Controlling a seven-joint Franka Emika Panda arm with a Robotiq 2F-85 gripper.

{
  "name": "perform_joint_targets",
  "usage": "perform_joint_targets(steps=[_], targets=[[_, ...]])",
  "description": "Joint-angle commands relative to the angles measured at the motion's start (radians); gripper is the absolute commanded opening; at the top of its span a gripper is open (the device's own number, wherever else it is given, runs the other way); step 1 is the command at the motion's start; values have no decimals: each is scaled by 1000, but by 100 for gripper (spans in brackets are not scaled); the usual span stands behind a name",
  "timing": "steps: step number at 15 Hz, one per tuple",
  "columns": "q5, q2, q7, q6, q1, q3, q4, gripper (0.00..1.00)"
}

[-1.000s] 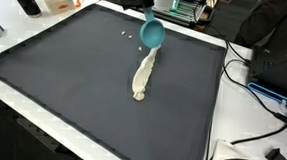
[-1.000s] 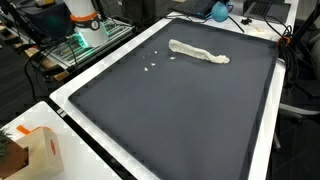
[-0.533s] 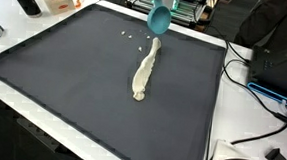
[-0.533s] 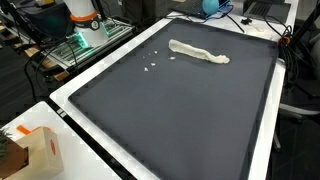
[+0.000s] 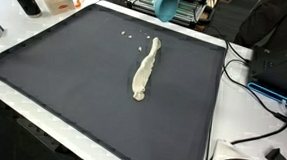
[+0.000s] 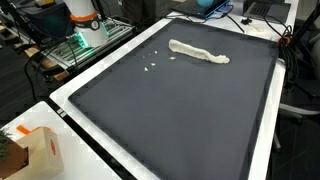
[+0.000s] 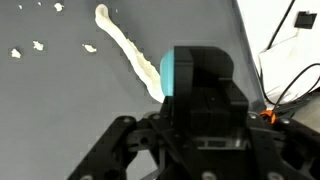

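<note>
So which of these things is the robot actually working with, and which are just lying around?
In use: teal plastic cup, gripped by the black gripper; long cream-white strip of dough-like stuff; small white crumbs; dark grey mat beneath them.
Lying about: orange-and-white cardboard box; black cables beside the mat.

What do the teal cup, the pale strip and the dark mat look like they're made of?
Teal cup: probably plastic, smooth, evenly coloured, slight sheen. Pale strip: looks like dough or soft clay, matte off-white, ragged edges with loose crumbs nearby; can't say which. Dark mat: likely rubber or fabric, matte charcoal, no glare.
</note>
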Motion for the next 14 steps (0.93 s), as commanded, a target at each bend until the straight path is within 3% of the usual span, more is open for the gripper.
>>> perform_joint_targets(steps=[1,7,8,14], targets=[[-70,-27,51,-64,12,16,16,25],[-182,-57,106,-126,30,54,53,25],[-133,-34,69,-96,24,43,49,50],[-157,-46,87,-105,28,53,55,50]])
